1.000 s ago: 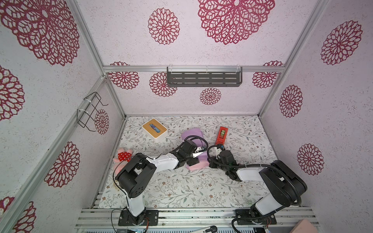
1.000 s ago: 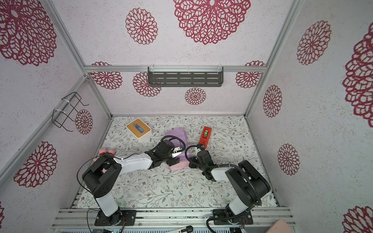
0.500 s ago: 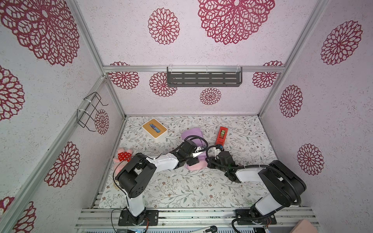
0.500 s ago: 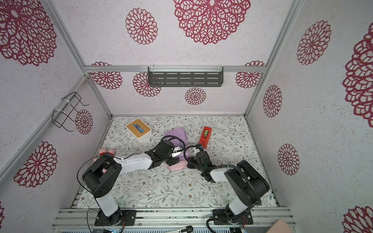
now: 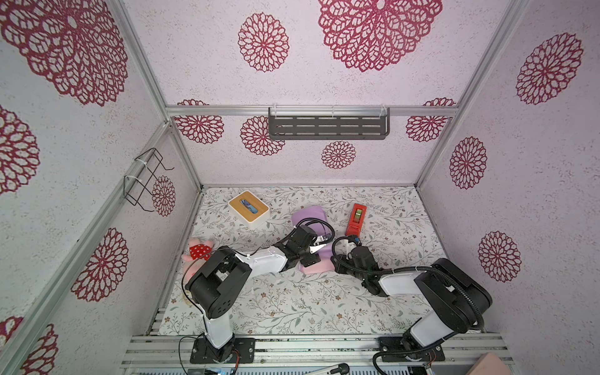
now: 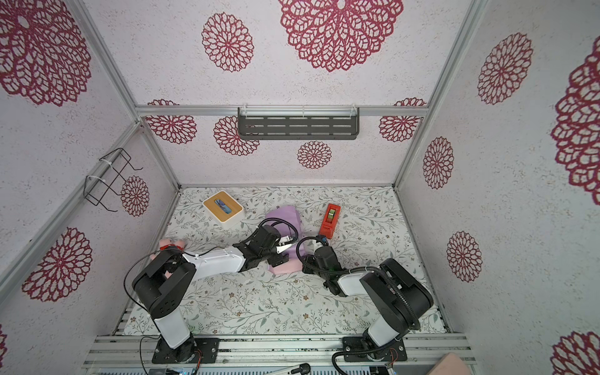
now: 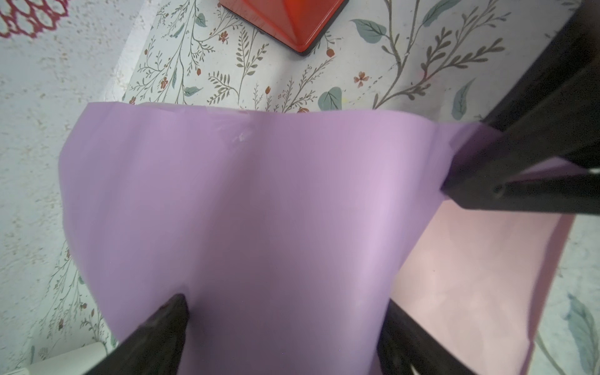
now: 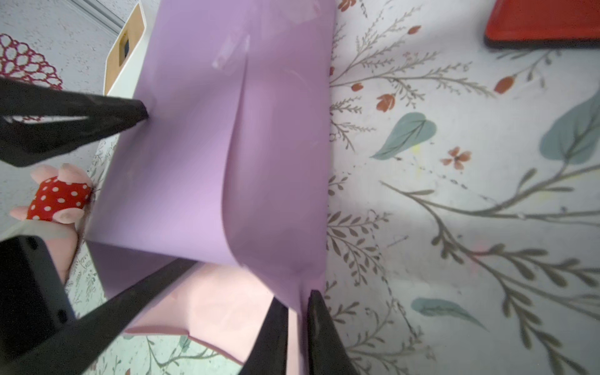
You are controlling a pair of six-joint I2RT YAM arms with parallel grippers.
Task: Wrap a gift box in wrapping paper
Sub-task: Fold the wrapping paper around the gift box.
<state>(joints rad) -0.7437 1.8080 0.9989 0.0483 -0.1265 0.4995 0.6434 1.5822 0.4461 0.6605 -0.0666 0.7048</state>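
Wrapping paper (image 5: pixel 309 216) sits mid-frame in both top views, a bit below centre, on the floral mat (image 5: pixel 292 302) between the two arms. The lilac face is up and folded into a hump. The pink face lies flat on the mat at the hump's lower edge.

Gift box: hidden, can't place it from any view.

Left gripper (image 5: pixel 324 244) reaches in from the lower left and sits over the hump. In the left wrist view its jaws are spread wide with the lilac fold between them. One fingertip (image 7: pixel 177 305) touches the lilac face. The other finger runs along the fold's edge, next to the pink sheet.

Right gripper (image 5: pixel 334 259) reaches in from the lower right, at the paper's right edge. In the right wrist view the jaws are nearly together, with the lilac edge running into the narrow gap. Can't tell whether they actually clamp it.

White box with wooden slotted top (image 5: pixel 248 209) is up-left of the paper and apart from it. Red tape dispenser (image 5: pixel 356 219) is up-right, near it but not touching. Polka-dot plush (image 5: pixel 198 250) is at the mat's left edge, beside the left arm.
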